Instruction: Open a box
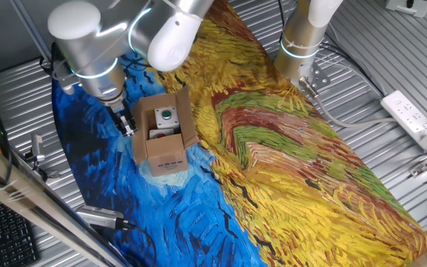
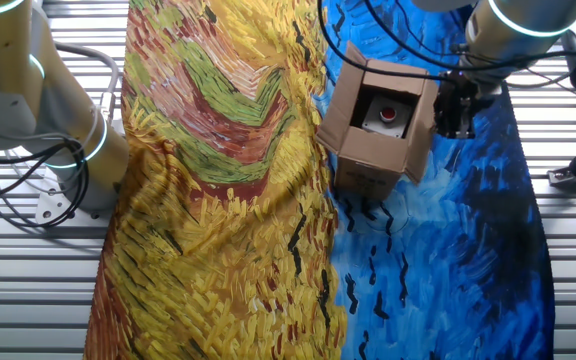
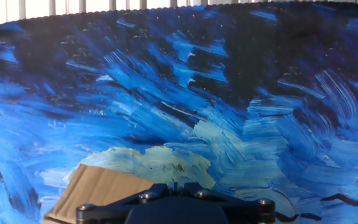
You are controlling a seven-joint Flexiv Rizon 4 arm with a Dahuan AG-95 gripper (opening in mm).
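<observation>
The brown cardboard box [image 1: 166, 154] stands on the blue part of the painted cloth, its top flaps spread open. A white device with a green button [image 1: 166, 114] lies inside. The box also shows in the other fixed view [image 2: 366, 160], with a red button [image 2: 389, 113] visible inside. My gripper [image 1: 127, 123] hangs just beside the box's outer side flap, fingers pointing down and close together, holding nothing that I can see. In the other fixed view the gripper [image 2: 454, 112] is right of that flap. In the hand view the gripper [image 3: 178, 185] is at the bottom edge, with a cardboard flap [image 3: 98, 186] to its left.
A second robot arm's base [image 1: 300, 44] stands at the far side of the cloth. A white power strip [image 1: 415, 119] lies on the metal table at right. A keyboard [image 1: 2, 233] and a metal tool [image 1: 102, 218] are at the near left.
</observation>
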